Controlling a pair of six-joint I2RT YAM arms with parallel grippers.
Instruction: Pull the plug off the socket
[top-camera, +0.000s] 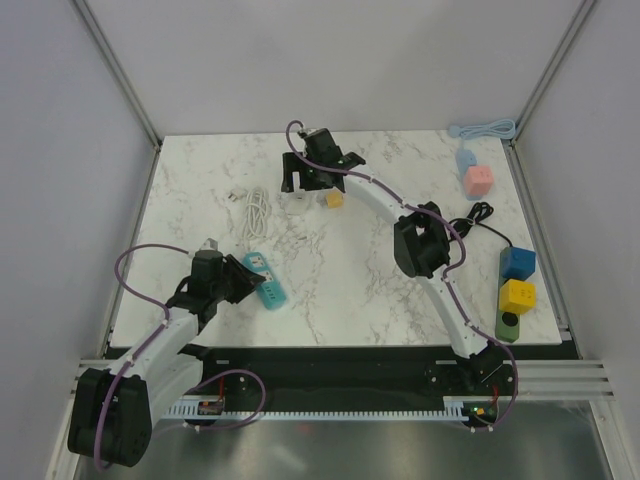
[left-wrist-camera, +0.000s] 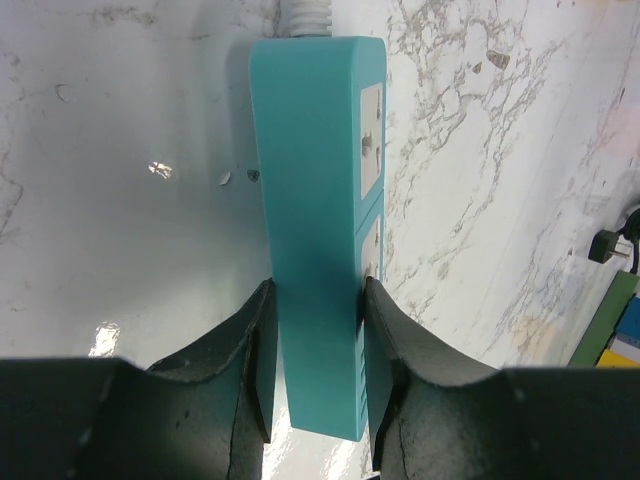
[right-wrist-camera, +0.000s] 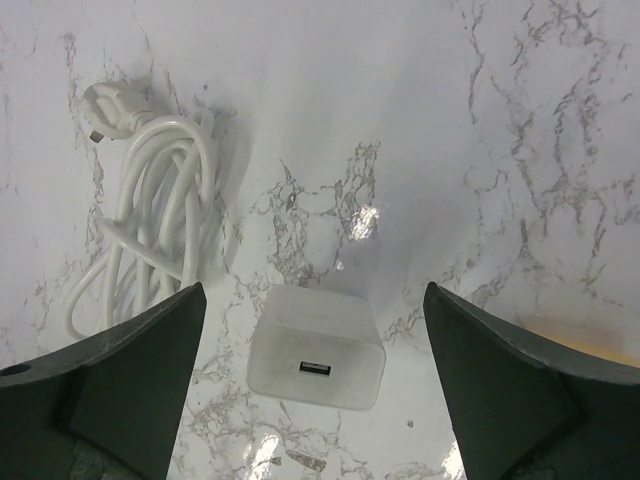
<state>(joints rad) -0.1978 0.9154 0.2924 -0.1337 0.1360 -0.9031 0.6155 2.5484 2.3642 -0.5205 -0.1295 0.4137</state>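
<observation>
The socket is a teal power strip (top-camera: 266, 281) on the marble table. My left gripper (top-camera: 238, 281) is shut on its near end; in the left wrist view both fingers press the sides of the strip (left-wrist-camera: 318, 190), gripper (left-wrist-camera: 315, 385), and its outlets show no plug. The plug, a white USB charger block (right-wrist-camera: 318, 350), lies on the table apart from the strip, also in the top view (top-camera: 297, 203). My right gripper (right-wrist-camera: 312, 330) is open just above it, fingers wide on either side, not touching; it shows in the top view (top-camera: 300, 188).
A coiled white cable (top-camera: 255, 212) lies left of the plug, also in the right wrist view (right-wrist-camera: 150, 220). A yellow cube (top-camera: 334, 199) sits right of it. Pink cube (top-camera: 478, 180), green strip (top-camera: 509, 322) with blue (top-camera: 518, 262) and yellow (top-camera: 517, 296) blocks stand right.
</observation>
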